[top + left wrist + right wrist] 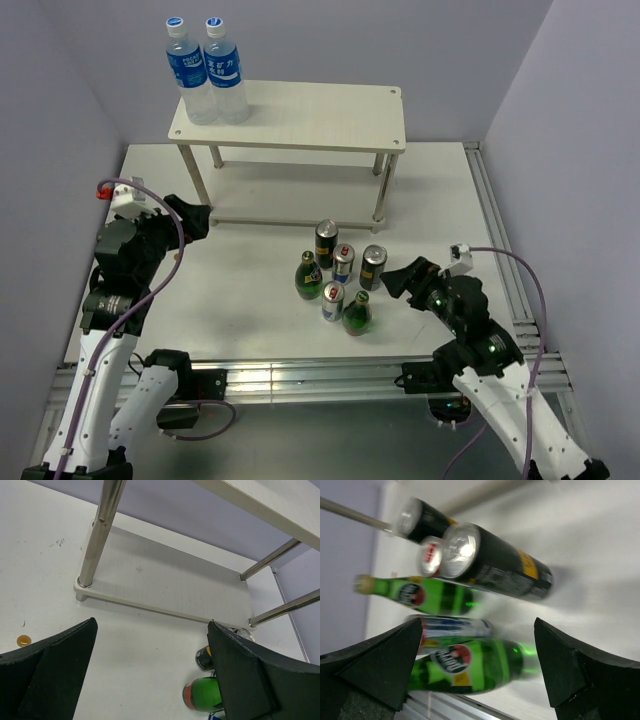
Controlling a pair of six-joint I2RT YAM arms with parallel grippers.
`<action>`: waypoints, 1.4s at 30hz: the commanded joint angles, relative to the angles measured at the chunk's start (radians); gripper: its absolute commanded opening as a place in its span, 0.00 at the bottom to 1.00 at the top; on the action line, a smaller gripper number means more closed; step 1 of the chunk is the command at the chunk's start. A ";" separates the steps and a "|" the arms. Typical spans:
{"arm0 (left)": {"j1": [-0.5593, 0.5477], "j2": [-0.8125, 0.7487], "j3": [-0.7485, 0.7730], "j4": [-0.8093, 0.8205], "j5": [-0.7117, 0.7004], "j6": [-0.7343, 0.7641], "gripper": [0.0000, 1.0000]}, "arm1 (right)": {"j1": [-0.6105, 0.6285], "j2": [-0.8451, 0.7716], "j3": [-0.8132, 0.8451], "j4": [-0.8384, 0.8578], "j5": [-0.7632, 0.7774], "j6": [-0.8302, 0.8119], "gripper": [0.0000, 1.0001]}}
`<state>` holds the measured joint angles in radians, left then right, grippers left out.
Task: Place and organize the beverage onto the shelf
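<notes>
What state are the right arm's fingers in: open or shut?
Open. The right arm's black fingers stand wide apart, with the nearest dark metal can beyond them, untouched.

The small white two-level shelf (300, 110) sits on a white worktop (250, 300). Two clear plastic water bottles (207, 75) wear blue labels and caps. Two green glass bottles (309, 280) carry yellow-red labels; two dark cans (326, 243) show yellow print; the slim cans (343, 263), at the cluster's centre and six o'clock, are silver-blue.

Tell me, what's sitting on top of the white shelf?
Two water bottles with blue caps stand at the left end of the shelf's top board. The rest of it is bare. The bit right under the bottles is covered.
</notes>
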<state>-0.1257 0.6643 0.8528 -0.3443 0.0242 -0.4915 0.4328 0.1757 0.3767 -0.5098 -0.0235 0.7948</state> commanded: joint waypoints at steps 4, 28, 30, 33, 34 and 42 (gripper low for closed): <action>0.034 -0.015 -0.003 0.027 -0.004 -0.001 0.99 | 0.231 0.255 0.198 -0.074 0.432 0.063 1.00; 0.043 -0.028 -0.009 0.036 0.029 0.007 0.99 | 1.236 1.044 0.602 -0.935 1.094 1.277 1.00; 0.044 -0.032 -0.011 0.039 0.033 0.007 0.99 | 1.236 1.065 0.555 -0.934 1.083 1.313 1.00; 0.046 -0.040 -0.012 0.044 0.039 0.008 0.99 | 1.238 1.090 0.504 -0.934 1.100 1.382 1.00; 0.046 -0.042 -0.015 0.045 0.042 0.008 0.99 | 1.238 1.094 0.495 -0.934 1.125 1.406 1.00; 0.049 -0.043 -0.015 0.044 0.046 0.010 0.99 | 1.190 1.108 0.510 -0.934 1.232 1.387 1.00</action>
<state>-0.0826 0.6308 0.8375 -0.3405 0.0528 -0.4911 1.6424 1.2835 0.8639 -1.3247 1.0992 1.9514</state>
